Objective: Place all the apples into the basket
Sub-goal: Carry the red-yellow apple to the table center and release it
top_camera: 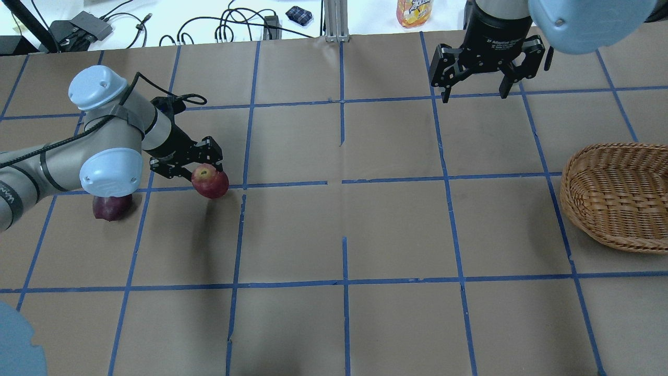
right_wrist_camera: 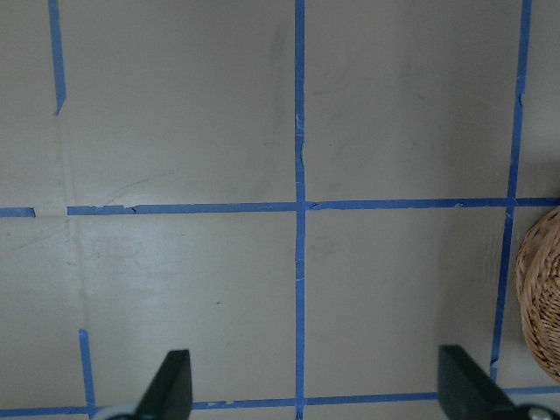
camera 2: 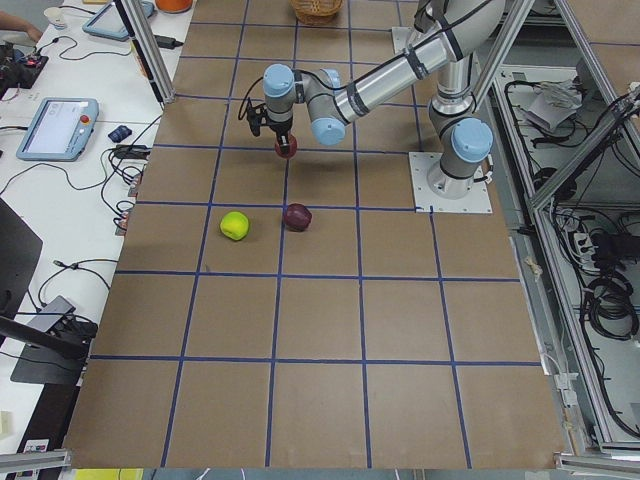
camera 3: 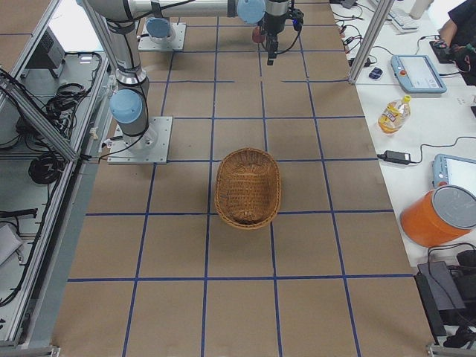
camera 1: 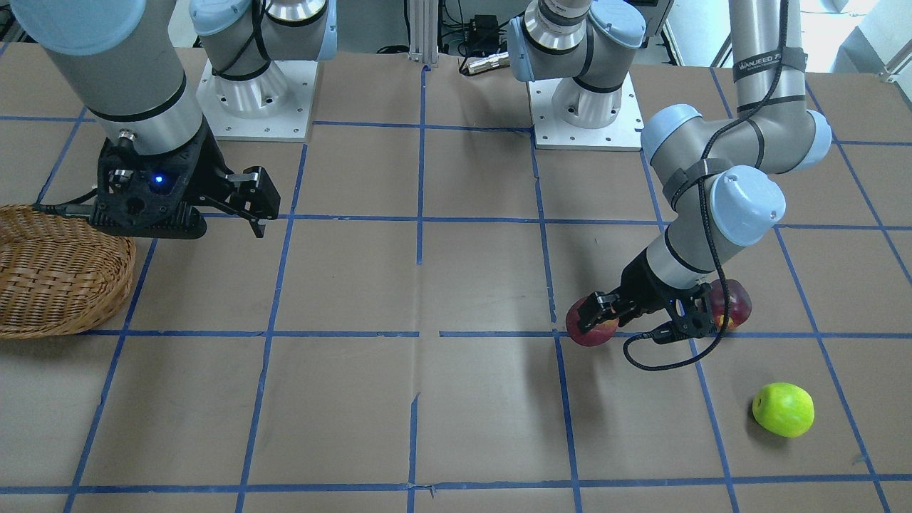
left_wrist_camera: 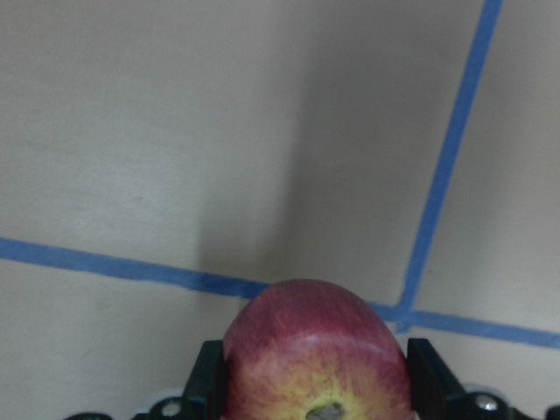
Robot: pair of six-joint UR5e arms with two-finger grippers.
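My left gripper (top_camera: 204,169) is shut on a red apple (top_camera: 210,182) with a yellowish patch and holds it just above the table. In the left wrist view the apple (left_wrist_camera: 315,354) sits between both fingers (left_wrist_camera: 208,378). A second dark red apple (top_camera: 111,207) lies on the table, partly under the left arm's elbow. The lime green apple (camera 1: 783,409) lies alone near the table's operator side. The wicker basket (top_camera: 621,198) stands empty at the far right end. My right gripper (top_camera: 472,93) hangs open and empty above the table, back from the basket.
The table is brown paper with a blue tape grid. Both arm bases (camera 1: 586,107) are bolted along the robot's edge. A drink bottle (top_camera: 413,11) and cables lie beyond the far edge. The basket's rim shows at the right of the right wrist view (right_wrist_camera: 541,289).
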